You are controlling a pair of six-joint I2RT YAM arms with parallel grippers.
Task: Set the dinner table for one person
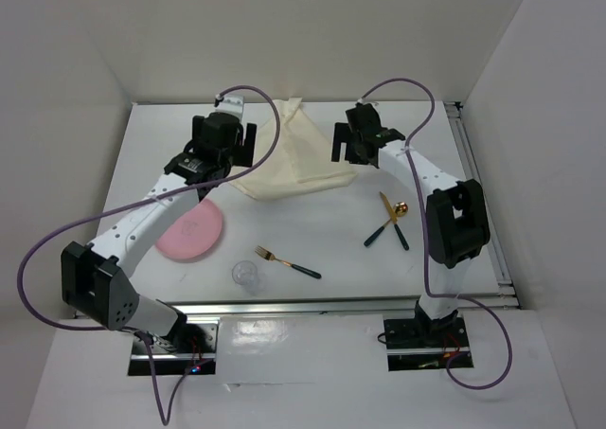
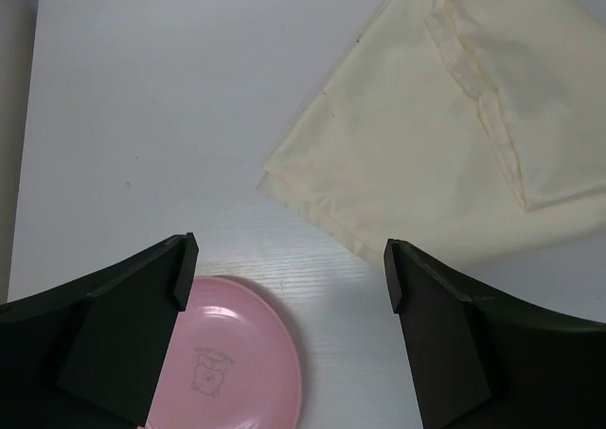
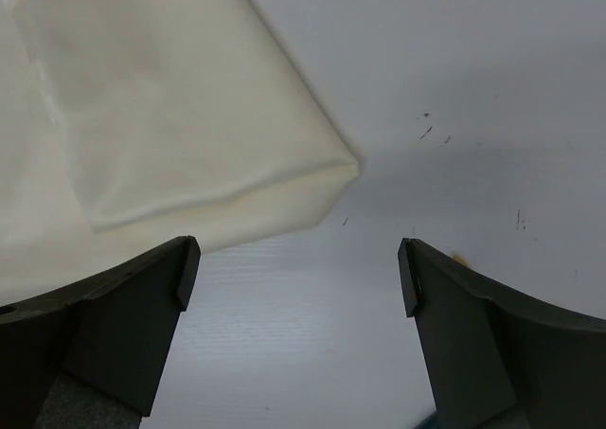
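The white dinner table (image 1: 312, 235) fills the top view. A folded cream cloth placemat (image 1: 289, 159) lies at its far middle, also in the left wrist view (image 2: 445, 135) and right wrist view (image 3: 151, 116). A pink plate (image 1: 191, 231) sits at the left, also in the left wrist view (image 2: 237, 363). A gold fork (image 1: 287, 262), a clear glass (image 1: 246, 276), and a gold knife (image 1: 394, 220) crossed with a gold spoon (image 1: 386, 225) lie nearer. My left gripper (image 1: 230, 141) is open and empty left of the cloth. My right gripper (image 1: 352, 143) is open and empty at the cloth's right corner.
White walls enclose the table on three sides. A metal rail (image 1: 483, 202) runs along the right edge and another (image 1: 312, 306) along the near edge. Both arm bases are bolted at the near edge.
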